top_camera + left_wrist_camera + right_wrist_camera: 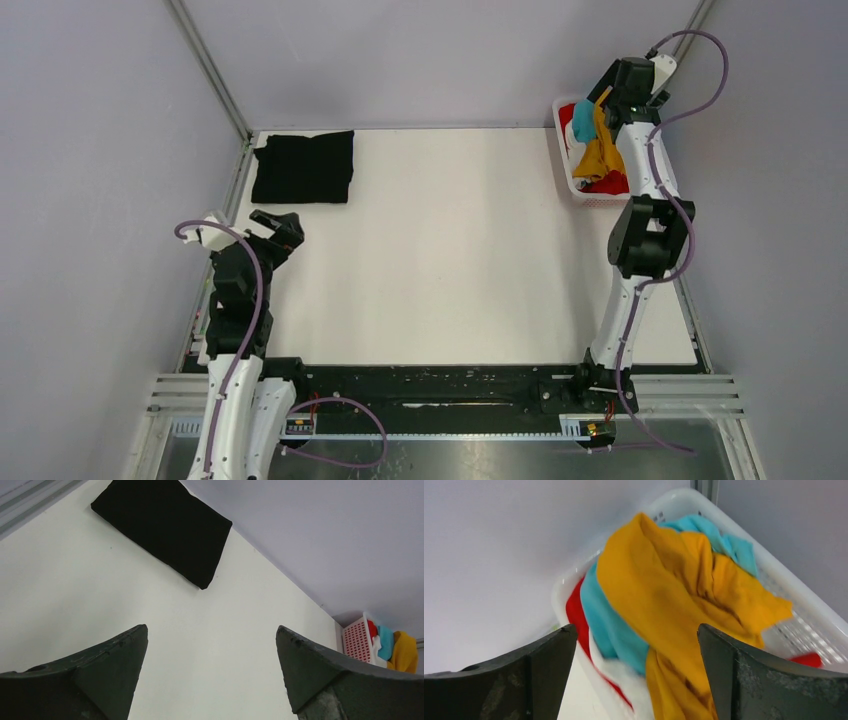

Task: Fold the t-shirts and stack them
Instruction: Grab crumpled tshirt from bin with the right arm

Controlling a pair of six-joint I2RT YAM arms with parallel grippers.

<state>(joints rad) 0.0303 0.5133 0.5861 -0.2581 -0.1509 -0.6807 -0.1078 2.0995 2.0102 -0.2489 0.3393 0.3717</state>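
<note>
Where it's hard to see: white tee (pixel 624 677) & red tee (pixel 574 615) mostly buried in slotted basket (pixel 804 605), far right
On top: crumpled orange-yellow tee (pixel 664 595) over teal tee (pixel 609 625)
Black tee (pixel 304 166): flat folded rectangle, far left
L gripper (pixel 211 628): jaws wide, empty
R gripper (pixel 636 628): jaws wide over pile

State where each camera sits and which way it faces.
Top external: above and behind the bases, looking down on the table; left arm, right arm show.
Left wrist: raised over the table, facing the black t-shirt; open left end effector shows.
Right wrist: above the basket, facing the orange-yellow t-shirt; open right end effector shows.
All three show the basket.
</note>
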